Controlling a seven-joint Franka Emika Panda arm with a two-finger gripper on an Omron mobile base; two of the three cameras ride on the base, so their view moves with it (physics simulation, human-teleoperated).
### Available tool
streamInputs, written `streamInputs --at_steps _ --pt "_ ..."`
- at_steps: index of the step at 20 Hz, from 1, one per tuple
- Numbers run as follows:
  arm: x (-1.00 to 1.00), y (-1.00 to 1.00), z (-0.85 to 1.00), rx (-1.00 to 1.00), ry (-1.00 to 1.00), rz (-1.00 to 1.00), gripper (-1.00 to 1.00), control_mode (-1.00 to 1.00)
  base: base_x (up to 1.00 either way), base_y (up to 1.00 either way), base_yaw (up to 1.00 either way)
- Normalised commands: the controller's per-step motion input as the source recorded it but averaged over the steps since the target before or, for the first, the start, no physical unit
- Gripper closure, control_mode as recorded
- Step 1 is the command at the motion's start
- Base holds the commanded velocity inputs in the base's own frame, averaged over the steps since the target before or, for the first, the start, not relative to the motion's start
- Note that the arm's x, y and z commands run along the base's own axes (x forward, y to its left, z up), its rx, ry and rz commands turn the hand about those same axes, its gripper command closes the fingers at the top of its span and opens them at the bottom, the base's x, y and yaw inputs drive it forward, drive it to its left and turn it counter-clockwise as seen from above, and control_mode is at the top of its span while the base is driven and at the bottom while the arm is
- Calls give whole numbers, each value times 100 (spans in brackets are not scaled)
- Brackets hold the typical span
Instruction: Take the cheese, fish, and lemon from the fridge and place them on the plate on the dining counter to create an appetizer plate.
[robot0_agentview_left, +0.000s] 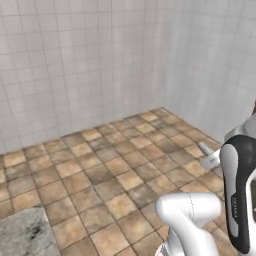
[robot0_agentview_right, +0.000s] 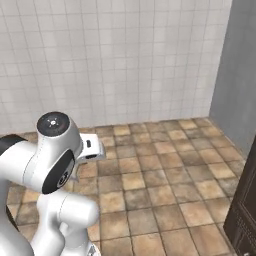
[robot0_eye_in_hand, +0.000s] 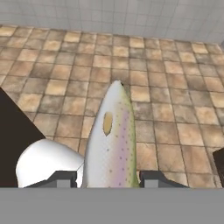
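Note:
The fish (robot0_eye_in_hand: 111, 140), silvery-tan with a pink stripe and dark speckles, fills the middle of the hand view and points away over the floor. My gripper (robot0_eye_in_hand: 107, 178) is shut on the fish, with one dark fingertip (robot0_eye_in_hand: 61, 178) on each side of its tail end. A corner of the grey marbled dining counter (robot0_agentview_left: 22, 232) shows at the lower left of the left base view. The cheese, lemon and plate are out of view.
Brown tiled floor (robot0_agentview_left: 115, 165) stretches ahead to white tiled walls (robot0_agentview_right: 115, 60) that meet in a corner. A tall flat grey wall stands at the right, with a dark brown panel (robot0_agentview_right: 245, 210) below it.

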Motion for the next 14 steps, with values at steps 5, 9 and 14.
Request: streamInputs --at_steps 5,9,14 --pt "0 0 0 0 0 0 100 100 55 21 43" --pt "0 0 0 0 0 0 100 100 77 39 40" --pt "0 0 0 0 0 0 100 100 85 44 39"
